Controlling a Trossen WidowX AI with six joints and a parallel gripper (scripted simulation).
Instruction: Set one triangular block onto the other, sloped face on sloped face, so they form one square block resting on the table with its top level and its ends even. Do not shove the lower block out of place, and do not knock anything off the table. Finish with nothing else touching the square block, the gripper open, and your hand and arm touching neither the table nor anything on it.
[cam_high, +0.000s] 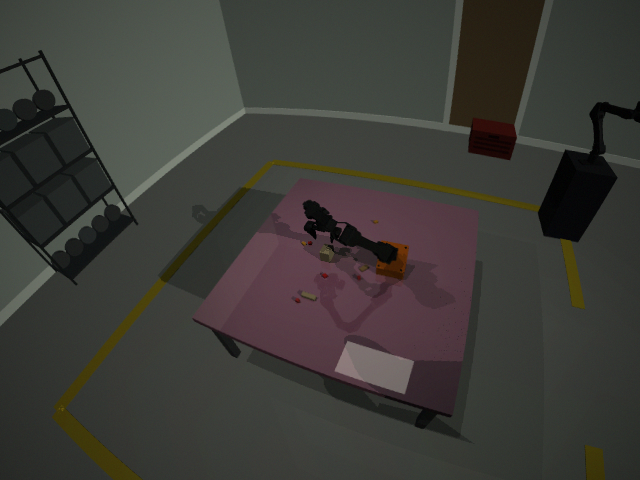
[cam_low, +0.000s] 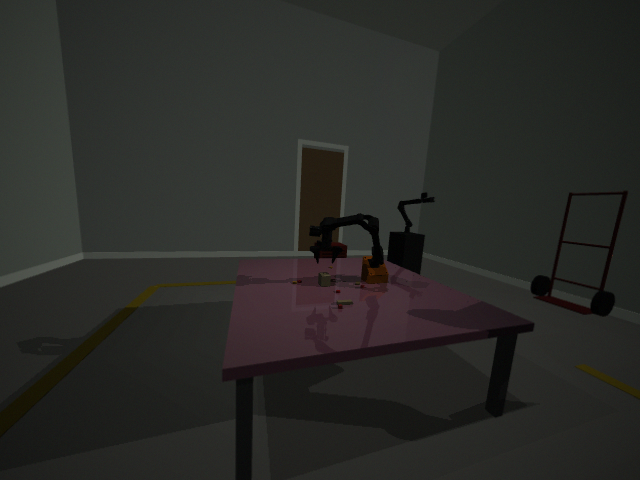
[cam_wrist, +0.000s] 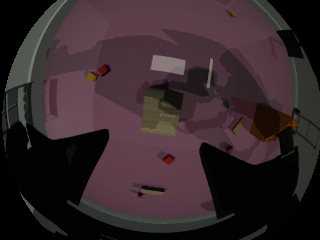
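The two tan triangular blocks show together as one boxy block (cam_high: 326, 253) (cam_low: 324, 279) (cam_wrist: 161, 120) on the pink table (cam_high: 258, 299) (cam_low: 361, 330). Its top looks level and its outline roughly square in the wrist view. The seam and the exact evenness of the ends are too dim to tell. My gripper (cam_high: 322, 239) (cam_low: 325, 260) (cam_wrist: 155, 142) is open and empty, its fingers pointing down. In the exterior view the fingertips hang above the block with a gap, and the fingers touch neither it nor the table.
An orange arm base (cam_high: 392, 268) (cam_low: 374, 271) (cam_wrist: 265, 121) stands right of the block. Small loose pieces lie around it: a red piece (cam_high: 324, 275) (cam_wrist: 168, 159), a tan bar (cam_high: 309, 296) (cam_wrist: 152, 191), another tan piece (cam_high: 363, 268) (cam_wrist: 238, 126), and a yellow piece (cam_wrist: 92, 76) beside a red one (cam_wrist: 103, 70).
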